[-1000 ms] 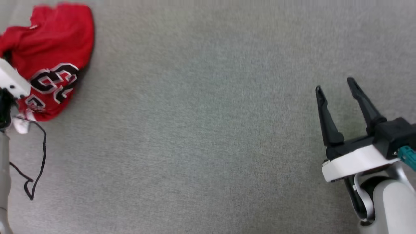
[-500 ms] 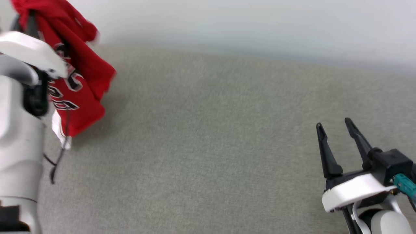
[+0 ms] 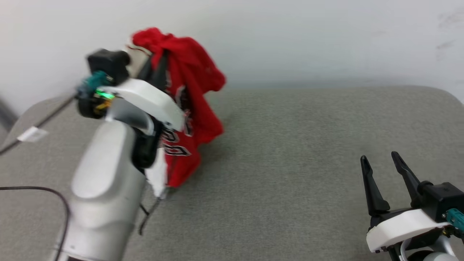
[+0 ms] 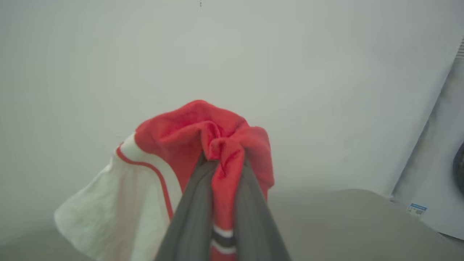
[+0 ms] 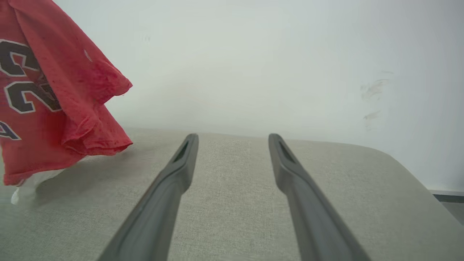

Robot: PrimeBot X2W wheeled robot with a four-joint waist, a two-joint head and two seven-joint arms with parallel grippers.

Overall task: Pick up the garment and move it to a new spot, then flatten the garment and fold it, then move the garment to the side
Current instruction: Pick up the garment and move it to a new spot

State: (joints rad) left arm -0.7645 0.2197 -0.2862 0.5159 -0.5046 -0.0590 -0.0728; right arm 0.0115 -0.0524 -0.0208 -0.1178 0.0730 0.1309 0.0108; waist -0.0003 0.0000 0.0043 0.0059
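Left gripper [image 4: 222,161] is raised at the left side, jaws pinching a bunched red fold of the shirt [image 3: 194,105]. Shirt hangs from the fingers in front of the pale wall [image 3: 308,36], black numbers showing, white sleeve drooping. Lower edge reaches the grey padded surface [image 3: 290,163]; contact unclear. Right gripper [image 3: 380,159] sits low at the right, jaws spread with nothing between them, well apart from the shirt. Dark cable [image 3: 54,191] lies at lower left.
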